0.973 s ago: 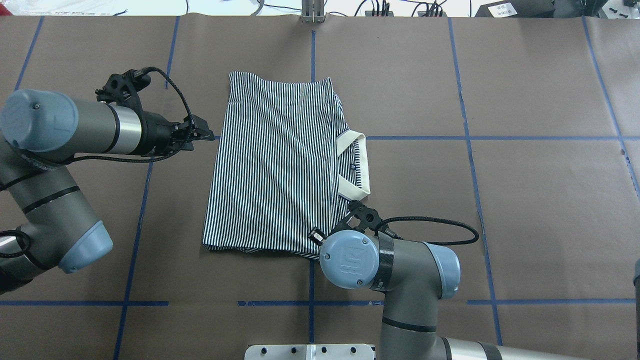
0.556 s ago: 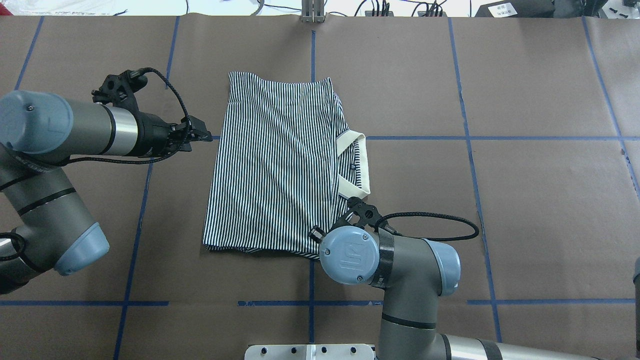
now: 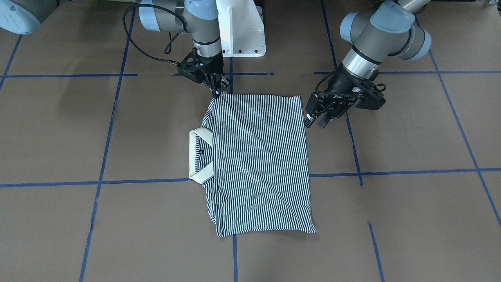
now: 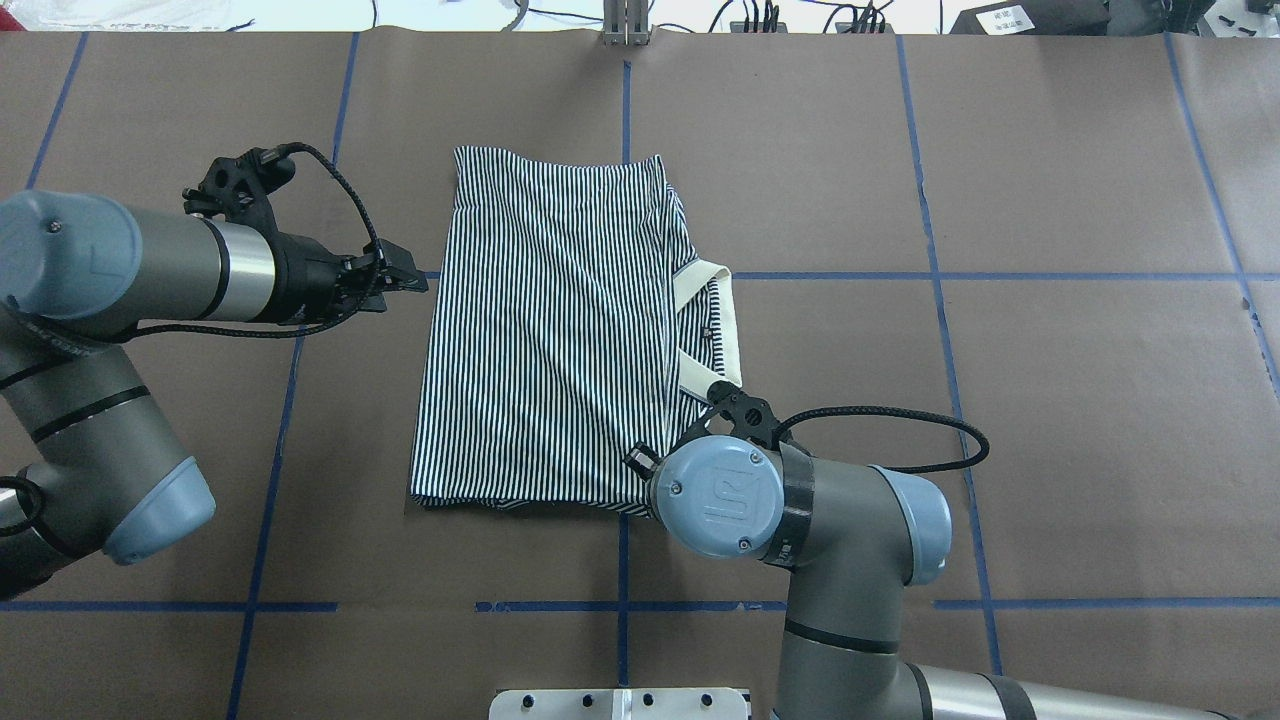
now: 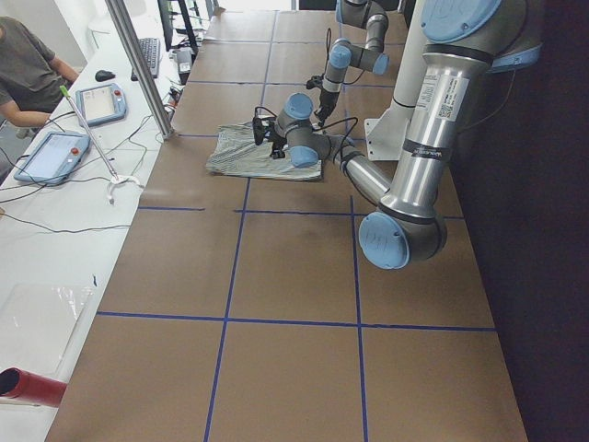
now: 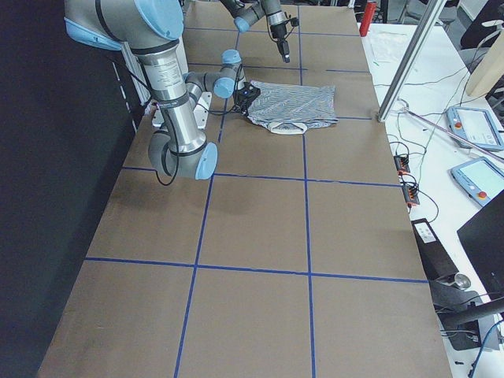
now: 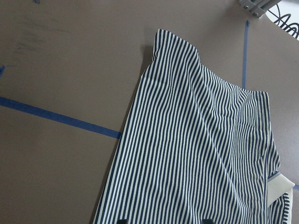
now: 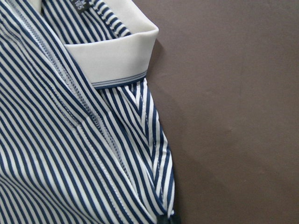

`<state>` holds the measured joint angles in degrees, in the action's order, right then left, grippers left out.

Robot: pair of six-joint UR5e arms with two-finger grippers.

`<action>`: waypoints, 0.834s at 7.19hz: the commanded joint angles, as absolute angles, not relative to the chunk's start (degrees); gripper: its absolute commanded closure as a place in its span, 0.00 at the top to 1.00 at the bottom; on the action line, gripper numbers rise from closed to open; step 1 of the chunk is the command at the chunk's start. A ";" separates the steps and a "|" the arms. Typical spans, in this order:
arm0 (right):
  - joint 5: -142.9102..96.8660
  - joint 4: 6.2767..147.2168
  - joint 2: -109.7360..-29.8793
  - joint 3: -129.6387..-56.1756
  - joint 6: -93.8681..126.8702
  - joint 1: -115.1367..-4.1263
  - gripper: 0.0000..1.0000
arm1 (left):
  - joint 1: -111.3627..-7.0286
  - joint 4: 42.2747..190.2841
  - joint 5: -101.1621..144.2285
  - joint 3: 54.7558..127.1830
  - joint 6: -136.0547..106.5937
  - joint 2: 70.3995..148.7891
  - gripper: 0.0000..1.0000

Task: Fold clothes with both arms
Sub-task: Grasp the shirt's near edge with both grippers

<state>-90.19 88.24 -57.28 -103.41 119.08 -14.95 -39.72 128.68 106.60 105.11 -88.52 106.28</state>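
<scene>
The striped polo shirt (image 4: 550,330) lies folded on the brown table, its cream collar (image 4: 722,330) pointing to the robot's right. In the front-facing view my right gripper (image 3: 216,93) is shut on the shirt's (image 3: 258,164) near corner on the collar (image 3: 194,156) side; in the overhead view its own wrist hides it. The right wrist view shows the collar (image 8: 112,60) and the striped edge running into the fingertips. My left gripper (image 3: 318,119) is open and empty, just off the shirt's opposite side edge; it also shows in the overhead view (image 4: 405,278).
The white pedestal base (image 3: 240,35) stands at the robot's edge of the table. Blue tape lines cross the brown paper. A metal post (image 5: 138,64), tablets and an operator (image 5: 28,69) are at the far side.
My right wrist has moved slightly up, and the shirt's near corner shifted with it. My left gripper drifted a little towards the robot; it stays open.
</scene>
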 commanded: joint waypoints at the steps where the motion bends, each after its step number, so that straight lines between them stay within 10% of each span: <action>1: -90.26 89.12 -61.41 -108.61 119.09 -14.16 0.00 | -33.61 128.58 100.85 106.77 -95.24 106.17 0.61; 6: -89.82 89.30 -62.31 -109.78 119.09 -13.36 0.00 | -15.57 120.28 84.73 112.23 -110.57 100.55 0.62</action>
<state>-89.77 89.29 -62.28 -109.74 119.09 -13.40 -17.80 124.43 86.04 111.08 -109.57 101.29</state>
